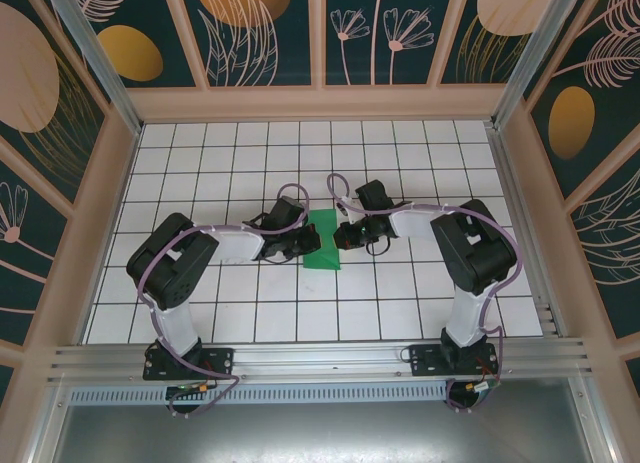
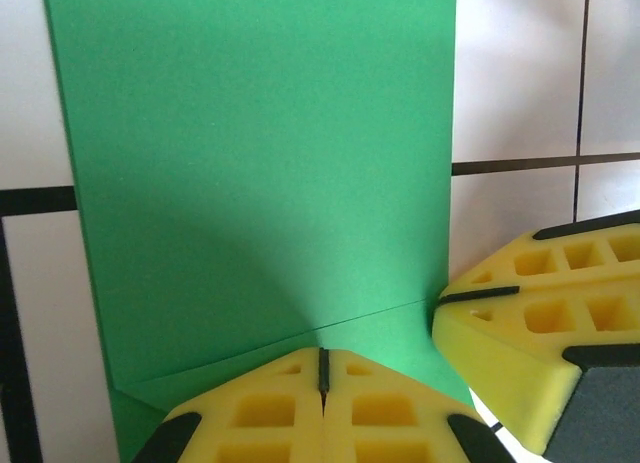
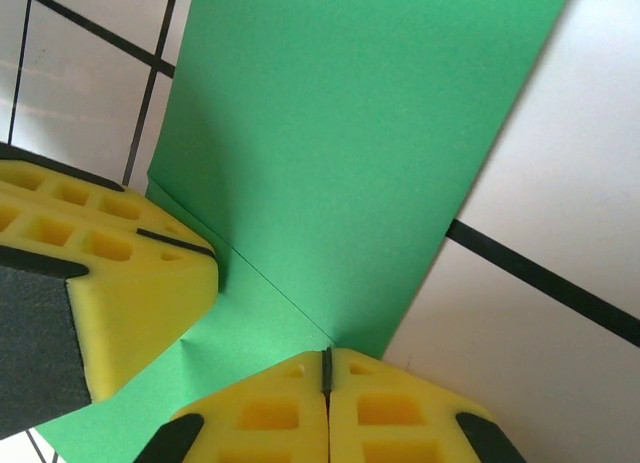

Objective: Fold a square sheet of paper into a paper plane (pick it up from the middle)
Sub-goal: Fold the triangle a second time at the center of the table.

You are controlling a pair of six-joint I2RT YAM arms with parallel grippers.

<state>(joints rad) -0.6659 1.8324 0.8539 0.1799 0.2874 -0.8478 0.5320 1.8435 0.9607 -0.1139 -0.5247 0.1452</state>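
Jaws of the left gripper (image 2: 323, 368) are pressed together, tips at a crease in the square sheet of paper (image 2: 260, 163); the right gripper (image 3: 326, 368) is likewise closed, tips at a crease; whether either pinches the paper I cannot tell; the green sheet lies between them, mid-table, on white grid tiles (image 1: 250, 303); teal flower-patterned walls (image 1: 260, 33) enclose the table.

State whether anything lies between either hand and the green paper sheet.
Nothing visible does. The left hand and the right hand, both shut, touch the square sheet of paper directly.
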